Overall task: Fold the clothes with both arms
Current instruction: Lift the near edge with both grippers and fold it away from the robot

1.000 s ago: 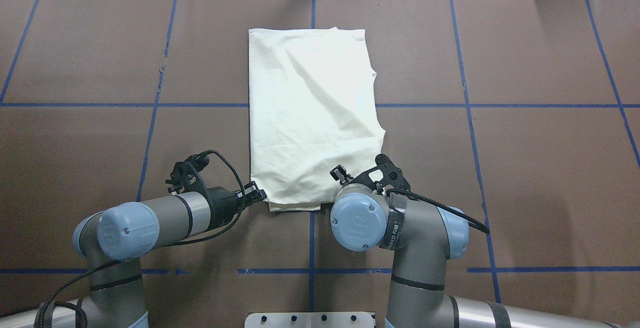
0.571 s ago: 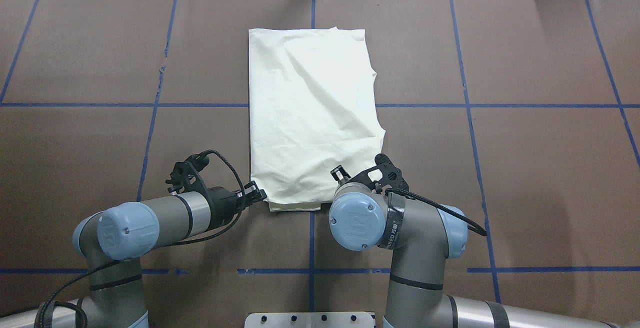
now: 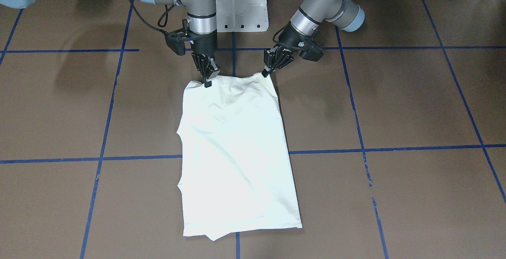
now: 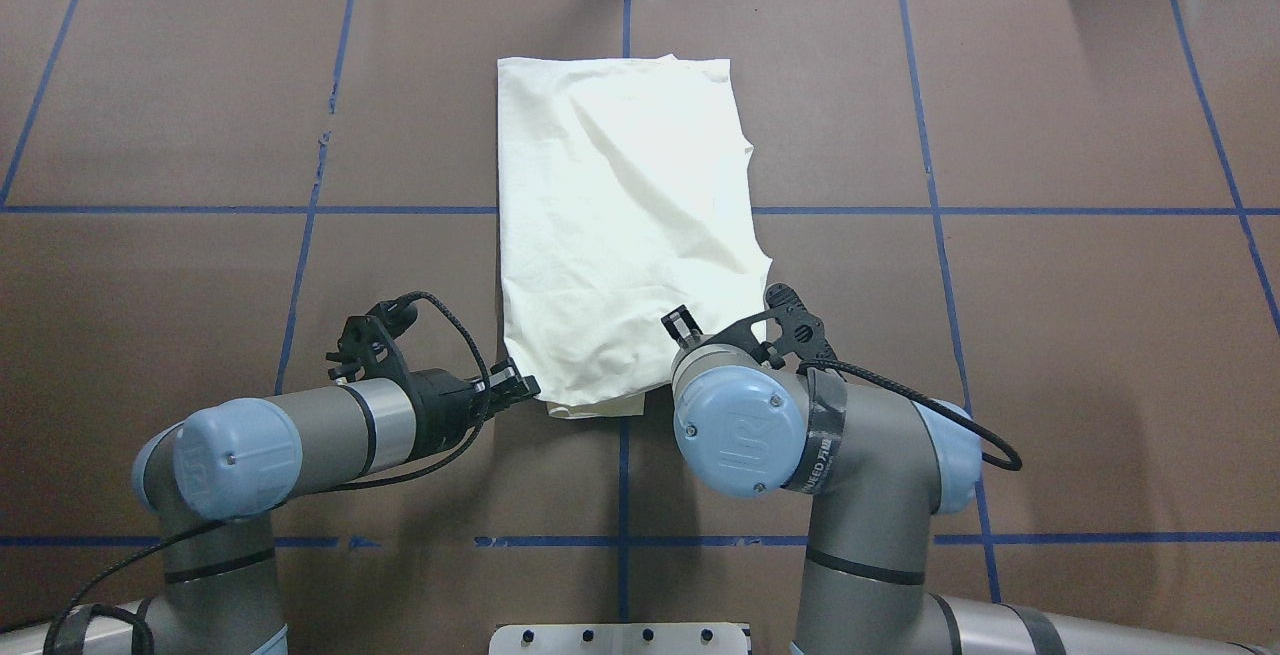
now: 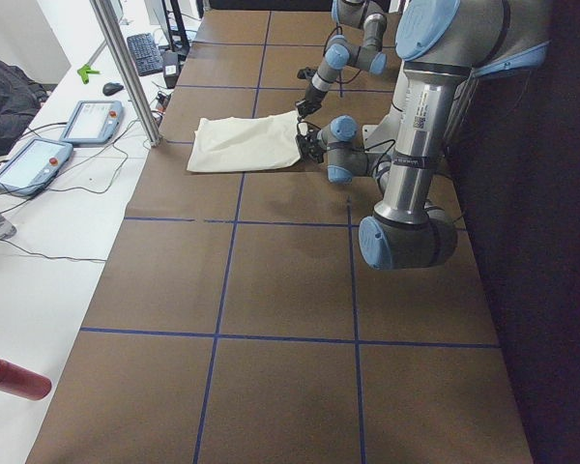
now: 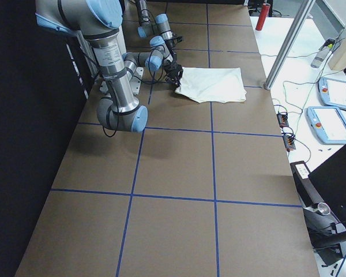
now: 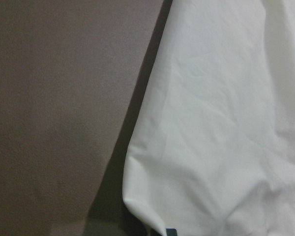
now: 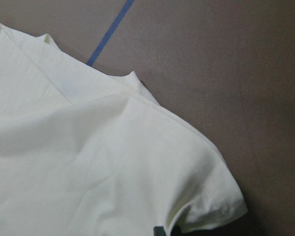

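Note:
The cream-white shirt lies folded into a long rectangle on the brown table, plain side up, no print showing. My left gripper is shut on the corner of its edge nearest the robot. My right gripper pinches the other corner of that edge; in the overhead view the right wrist covers it. Both wrist views show cloth and bare table, with a dark fingertip at the bottom edge. The held edge sits slightly off the table, with a shadow under it.
Blue tape lines divide the brown table into squares. The white pedestal base stands just behind the grippers. Off the far edge are a metal post, two teach pendants and a red cylinder on a white bench.
The right arm's wrist and elbow have moved mainly upward. The shirt's near edge has bunched and drawn in a little between the grippers. The left arm barely moved.

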You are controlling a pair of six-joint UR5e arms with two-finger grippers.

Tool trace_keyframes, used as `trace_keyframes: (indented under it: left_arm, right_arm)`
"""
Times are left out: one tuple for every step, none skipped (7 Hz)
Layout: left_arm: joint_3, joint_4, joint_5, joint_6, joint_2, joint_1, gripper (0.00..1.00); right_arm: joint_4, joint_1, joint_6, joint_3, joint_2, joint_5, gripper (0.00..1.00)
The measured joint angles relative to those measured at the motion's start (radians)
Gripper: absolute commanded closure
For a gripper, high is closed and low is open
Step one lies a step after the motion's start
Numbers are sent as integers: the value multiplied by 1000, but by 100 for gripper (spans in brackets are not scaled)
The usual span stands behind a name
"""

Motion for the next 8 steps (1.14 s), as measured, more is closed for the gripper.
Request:
trace_keyframes:
  left_arm:
    - [-105, 92, -26, 1, 17, -1, 100]
    - [-244, 241, -51, 2, 24, -1, 100]
    - [-382, 397, -65, 0, 24, 0, 100]
    - [-496, 544, -80, -4, 19, 4, 100]
    - [-554, 657, -99, -3, -3, 8, 100]
    - [-547, 720, -111, 1, -42, 10, 100]
    - [-499, 743, -114, 17, -86, 7, 100]
    - [-437, 751, -113, 56, -129, -9, 100]
  right_arm:
    - [-78, -10, 0, 102, -12, 1, 100]
    - [-168, -34, 1, 208, -20, 2, 100]
    - [-262, -62, 8, 309, -23, 2, 100]
    - [-344, -87, 17, 389, -23, 2, 100]
    - [-387, -100, 21, 423, -23, 1, 100]
    - [-403, -107, 19, 420, -19, 0, 100]
    - [-394, -99, 6, 390, -13, 1, 100]
    - [-351, -69, -20, 339, -9, 3, 100]
